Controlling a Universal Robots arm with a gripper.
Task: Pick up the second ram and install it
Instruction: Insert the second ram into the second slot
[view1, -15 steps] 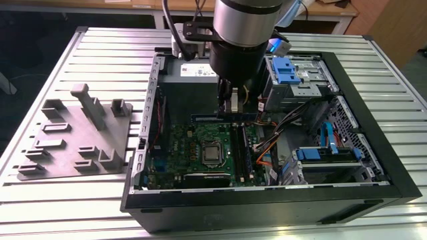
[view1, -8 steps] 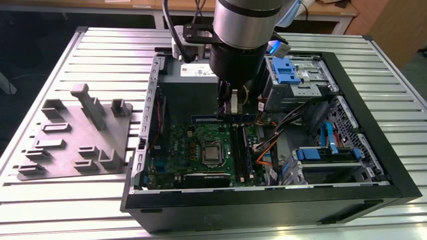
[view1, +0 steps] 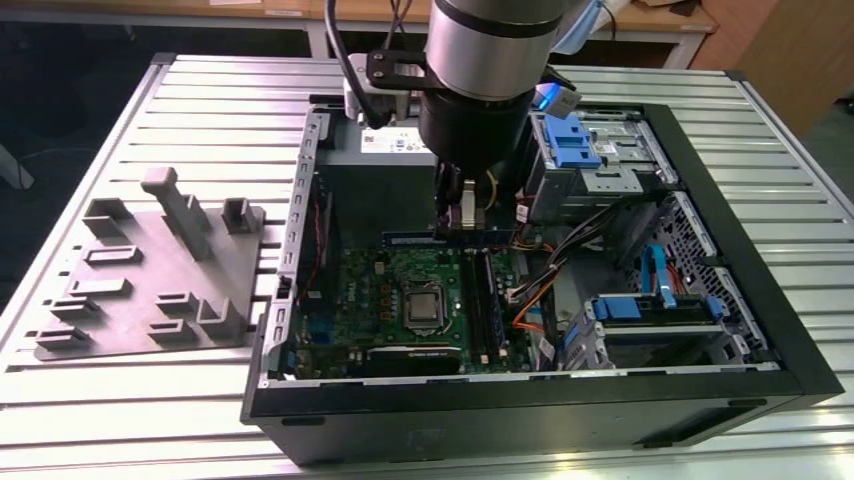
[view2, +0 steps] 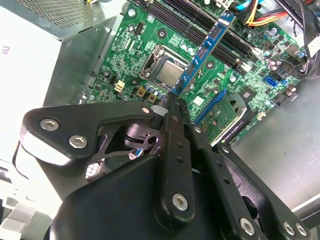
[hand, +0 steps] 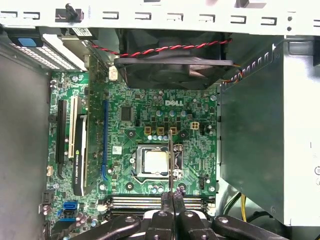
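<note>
In the second wrist view the second ram (view2: 202, 52) is seen pinched by the hand (view2: 172, 97) at centre frame, above the motherboard (view2: 125, 65), so the carry is judged under way, and alignment over the black slots (view2: 200, 22) is judged needed.

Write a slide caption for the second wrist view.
Gripper shut on the ram, held above the motherboard, not yet seated.
</note>
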